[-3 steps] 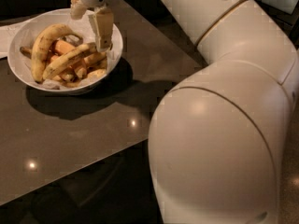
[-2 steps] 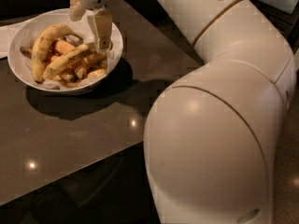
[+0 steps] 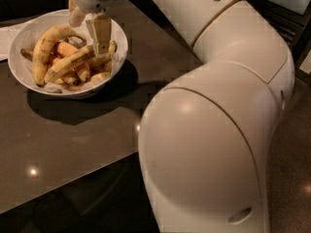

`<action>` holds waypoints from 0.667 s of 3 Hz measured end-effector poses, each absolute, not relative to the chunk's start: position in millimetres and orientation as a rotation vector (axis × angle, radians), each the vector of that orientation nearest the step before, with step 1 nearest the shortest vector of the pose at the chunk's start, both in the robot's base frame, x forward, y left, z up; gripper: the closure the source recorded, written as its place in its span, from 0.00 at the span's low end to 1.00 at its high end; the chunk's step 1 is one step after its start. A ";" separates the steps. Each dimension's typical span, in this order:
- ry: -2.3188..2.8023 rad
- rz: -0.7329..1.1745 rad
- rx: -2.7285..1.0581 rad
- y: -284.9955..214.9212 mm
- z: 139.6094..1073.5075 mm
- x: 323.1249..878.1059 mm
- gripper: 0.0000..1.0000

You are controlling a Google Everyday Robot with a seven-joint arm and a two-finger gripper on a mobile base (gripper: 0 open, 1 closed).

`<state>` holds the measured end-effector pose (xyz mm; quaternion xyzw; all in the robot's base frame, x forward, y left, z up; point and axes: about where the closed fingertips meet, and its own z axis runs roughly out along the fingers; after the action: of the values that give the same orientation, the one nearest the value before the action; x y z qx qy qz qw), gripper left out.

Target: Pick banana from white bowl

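The white bowl (image 3: 121, 41) stands at the table's far left, full of several bananas. The banana (image 3: 73, 62), speckled and gently curved, lies across the middle of the pile, its tip stopping short of the right rim. A bigger hooked banana (image 3: 43, 47) arches over the left side, and orange-toned ones (image 3: 65, 49) lie beneath. My gripper (image 3: 88, 29) hangs down into the bowl's back right part, open. One of its fingers (image 3: 100, 33) stands just above the speckled banana's right half. The other is near the back rim.
My arm's big white elbow and forearm (image 3: 209, 140) fill the right and front of the view, overhanging the dark table (image 3: 73, 135). A white sheet (image 3: 6, 39) lies at the left edge beside the bowl. The table's front edge runs diagonally across the lower left.
The gripper has shifted slightly left and lower over the bananas. The arm's elbow has swung left, closer to the bowl. The bowl and its bananas have not moved.
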<state>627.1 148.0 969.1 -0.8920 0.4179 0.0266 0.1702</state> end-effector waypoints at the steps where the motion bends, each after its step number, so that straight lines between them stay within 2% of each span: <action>1: 1.190 0.092 -2.540 150.9 963.4 627.6 0.33; 2: 1.195 0.108 -2.551 152.3 957.1 627.2 0.42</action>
<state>627.2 152.3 957.1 -0.8933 0.4182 0.0377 0.1605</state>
